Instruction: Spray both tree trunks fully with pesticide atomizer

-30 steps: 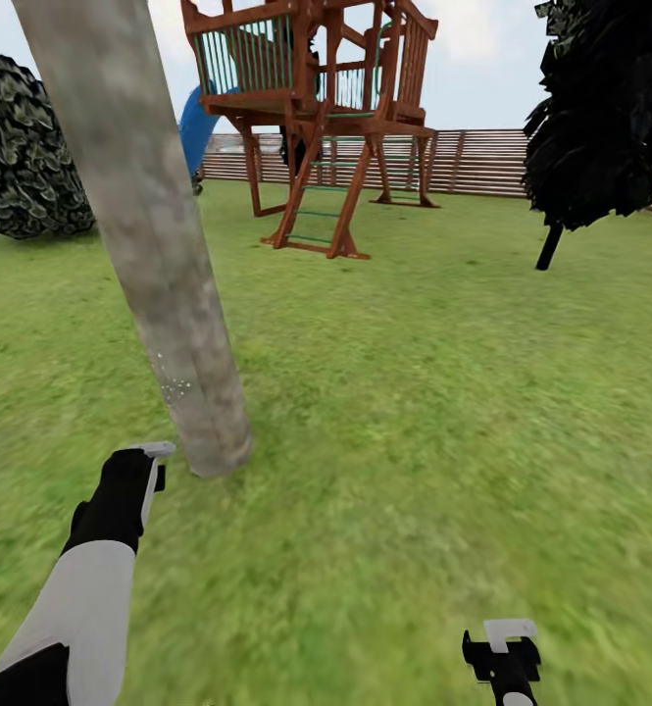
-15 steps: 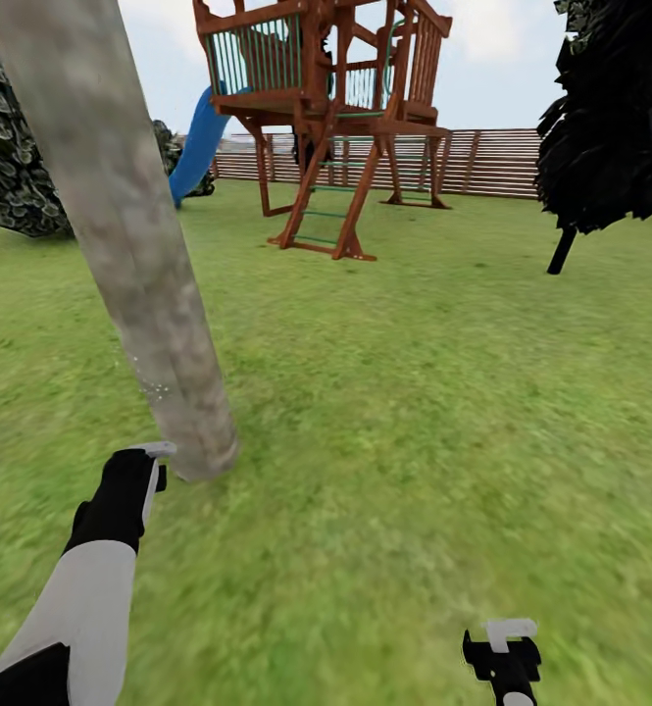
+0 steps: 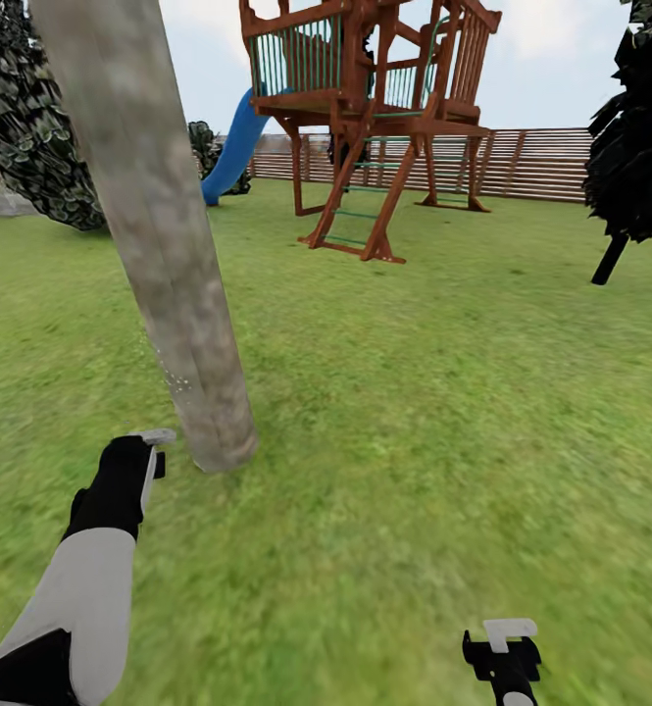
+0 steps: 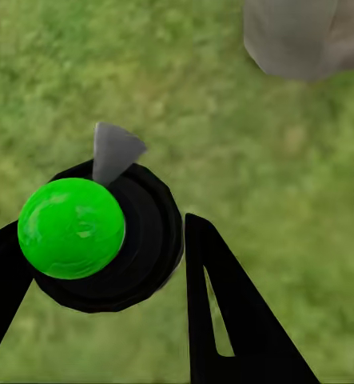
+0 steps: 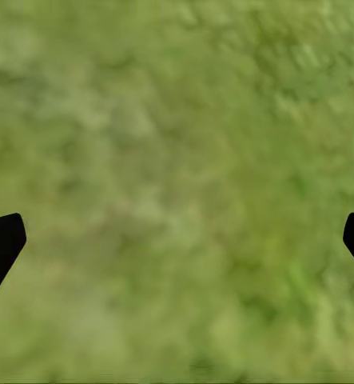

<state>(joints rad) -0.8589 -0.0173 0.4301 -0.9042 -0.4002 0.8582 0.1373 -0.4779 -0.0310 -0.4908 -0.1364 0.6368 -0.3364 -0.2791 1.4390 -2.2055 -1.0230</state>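
Observation:
In the garden, a thick grey-brown tree trunk [image 3: 159,245] leans across the left of the head view, with its base in the grass. White specks dot its bark low down. My left gripper [image 3: 137,466] is shut on the pesticide atomizer [image 3: 155,437], a hand's width from the trunk's base. In the left wrist view the atomizer [image 4: 73,228] is a black round body with a green ball on top and a grey nozzle, held between the black fingers [image 4: 224,312]. The trunk base [image 4: 300,36] lies just ahead. My right gripper [image 3: 502,639] hangs open over bare grass [image 5: 177,192].
A brown wooden play tower [image 3: 375,118] with a blue slide [image 3: 229,147] stands far ahead, before the slat fence [image 3: 551,162]. A black narrow tree [image 3: 644,137] is at the right. Mottled dark-green foliage [image 3: 31,147] hangs at the far left. Lawn spreads all around.
The whole view has swung left, so the tower and the black tree sit further right. My left arm still holds the atomizer at the trunk's base, a little higher in the view.

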